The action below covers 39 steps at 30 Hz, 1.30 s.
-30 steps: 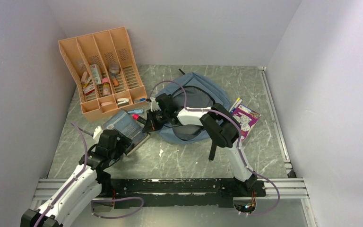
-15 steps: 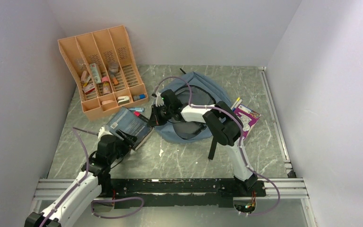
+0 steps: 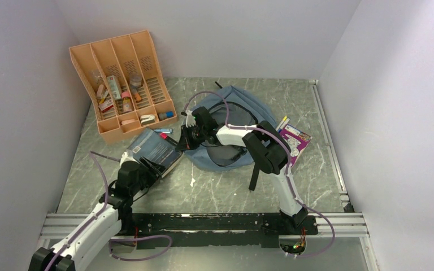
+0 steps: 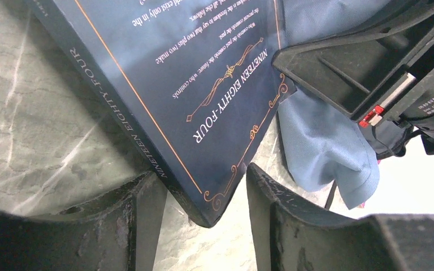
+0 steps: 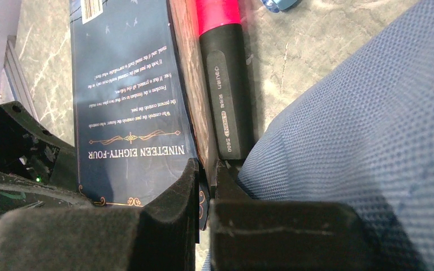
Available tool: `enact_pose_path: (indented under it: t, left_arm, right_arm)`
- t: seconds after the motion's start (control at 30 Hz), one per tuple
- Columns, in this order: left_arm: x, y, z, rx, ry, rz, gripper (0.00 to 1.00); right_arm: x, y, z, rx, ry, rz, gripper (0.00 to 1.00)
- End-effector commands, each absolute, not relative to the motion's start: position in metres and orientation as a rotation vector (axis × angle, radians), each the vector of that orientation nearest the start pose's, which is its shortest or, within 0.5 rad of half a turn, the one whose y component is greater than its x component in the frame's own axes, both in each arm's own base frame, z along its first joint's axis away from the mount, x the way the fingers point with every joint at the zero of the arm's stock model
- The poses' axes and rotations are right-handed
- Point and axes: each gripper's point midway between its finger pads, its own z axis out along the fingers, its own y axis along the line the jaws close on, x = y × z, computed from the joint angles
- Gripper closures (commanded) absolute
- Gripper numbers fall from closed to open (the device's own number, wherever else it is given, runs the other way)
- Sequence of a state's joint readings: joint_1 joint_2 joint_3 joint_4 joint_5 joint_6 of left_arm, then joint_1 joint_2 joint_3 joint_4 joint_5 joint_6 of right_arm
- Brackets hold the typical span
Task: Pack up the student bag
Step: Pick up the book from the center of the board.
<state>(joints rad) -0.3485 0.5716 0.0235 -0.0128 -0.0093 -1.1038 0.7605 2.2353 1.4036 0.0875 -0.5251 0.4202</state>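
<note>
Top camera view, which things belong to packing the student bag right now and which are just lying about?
In the job: soft grey-blue fabric backpack; dark blue paperback book; left claw, open around the book's corner; right claw, shut at the book's edge.
Lying about: peach plastic slotted desk organiser; purple-and-white printed booklet; black-and-pink marker beside the book.

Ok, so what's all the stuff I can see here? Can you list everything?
student bag: one, grey-blue, middle of the table.
book: one, dark blue, lying left of the bag.
marker: one, black and red, between book and bag.
organiser: one, peach, far left, small bottles inside.
booklet: one, purple and white, right of the bag.
table: one, grey marbled, under everything.
left gripper: one, black, jaws either side of the book's corner.
right gripper: one, black, shut, at the bag's left edge.
</note>
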Motion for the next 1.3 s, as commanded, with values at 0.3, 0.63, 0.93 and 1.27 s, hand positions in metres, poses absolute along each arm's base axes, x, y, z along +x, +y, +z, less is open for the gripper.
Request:
enact_pose_path:
  t: [0.3,0.63,0.93,1.27]
  left_arm:
    - [0.234,-0.089,0.092,-0.910,2.046,-0.605,0.94]
    - [0.229,-0.057,0.143,-0.912,2.013,-0.397,0.95]
    - [0.241,-0.040,0.208,-0.766,1.976,-0.250,0.95]
    - [0.275,-0.095,0.304,-0.111,1.892,-0.393,0.95]
  right_arm:
    - [0.216,0.360,-0.106,-0.825,2.897,0.804,1.00]
    - [0.240,0.390,-0.047,-0.821,2.711,0.927,0.57]
    - [0.249,0.418,0.041,-0.751,2.464,1.156,0.48]
    - [0.271,0.397,0.170,-0.608,2.046,1.122,0.35]
